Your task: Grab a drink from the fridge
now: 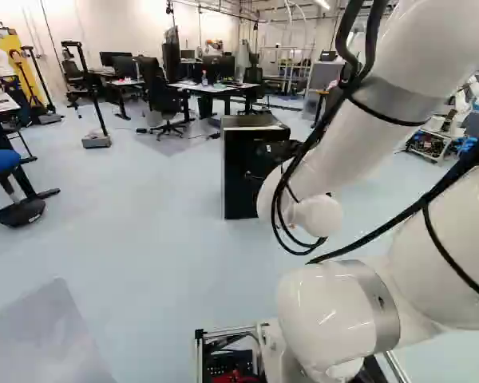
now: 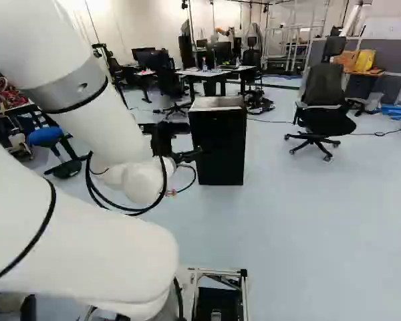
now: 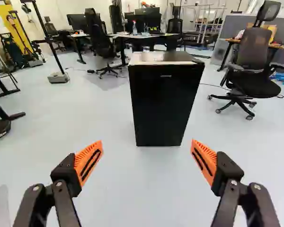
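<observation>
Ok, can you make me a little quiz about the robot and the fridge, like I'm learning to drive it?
1. True or false: the black fridge is shut.
2. Pick one: the robot's hand is
a) open
b) holding a can
c) holding a bottle
3. Fill in the colour: the hand's two pads are ____.

Key: 1 true; 2 a; 3 orange.

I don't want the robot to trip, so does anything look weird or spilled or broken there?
Nothing looks spilled or broken. The black fridge stands upright, door shut. One slightly odd thing: a thin cable trails across the floor from behind it toward the office chair.
</observation>
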### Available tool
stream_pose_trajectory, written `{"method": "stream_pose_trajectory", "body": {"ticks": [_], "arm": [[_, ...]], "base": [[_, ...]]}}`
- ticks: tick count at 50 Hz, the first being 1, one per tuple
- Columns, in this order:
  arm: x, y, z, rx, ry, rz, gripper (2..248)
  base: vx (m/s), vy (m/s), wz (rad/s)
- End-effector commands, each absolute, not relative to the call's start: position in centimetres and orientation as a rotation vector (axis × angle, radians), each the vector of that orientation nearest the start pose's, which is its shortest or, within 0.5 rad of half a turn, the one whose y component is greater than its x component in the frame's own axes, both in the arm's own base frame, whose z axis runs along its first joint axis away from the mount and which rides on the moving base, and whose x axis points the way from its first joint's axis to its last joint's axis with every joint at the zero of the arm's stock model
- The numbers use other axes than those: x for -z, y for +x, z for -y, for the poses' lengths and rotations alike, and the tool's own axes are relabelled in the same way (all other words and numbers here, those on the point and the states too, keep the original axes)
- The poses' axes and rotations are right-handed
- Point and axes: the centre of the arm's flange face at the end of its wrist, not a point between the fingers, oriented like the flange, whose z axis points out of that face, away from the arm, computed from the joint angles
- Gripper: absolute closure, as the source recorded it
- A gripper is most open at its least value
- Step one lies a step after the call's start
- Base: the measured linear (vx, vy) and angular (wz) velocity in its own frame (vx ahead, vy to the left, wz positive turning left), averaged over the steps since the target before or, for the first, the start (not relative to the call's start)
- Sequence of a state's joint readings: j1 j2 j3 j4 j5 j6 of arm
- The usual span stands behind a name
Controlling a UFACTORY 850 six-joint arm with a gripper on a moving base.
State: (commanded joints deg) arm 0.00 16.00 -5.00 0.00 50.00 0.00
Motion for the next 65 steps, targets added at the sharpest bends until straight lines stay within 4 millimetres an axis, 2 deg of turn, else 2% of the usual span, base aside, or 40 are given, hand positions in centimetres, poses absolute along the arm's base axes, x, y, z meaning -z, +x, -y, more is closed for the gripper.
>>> {"method": "stream_pose_trajectory", "body": {"ticks": [28, 65], "arm": [[-36.56, 27.03, 0.00, 1.824, -2.558, 0.000, 3], [-36.56, 27.03, 0.00, 1.824, -2.558, 0.000, 3]], "base": [[0.006, 0.000, 0.000], [0.082, 0.002, -0.004]]}}
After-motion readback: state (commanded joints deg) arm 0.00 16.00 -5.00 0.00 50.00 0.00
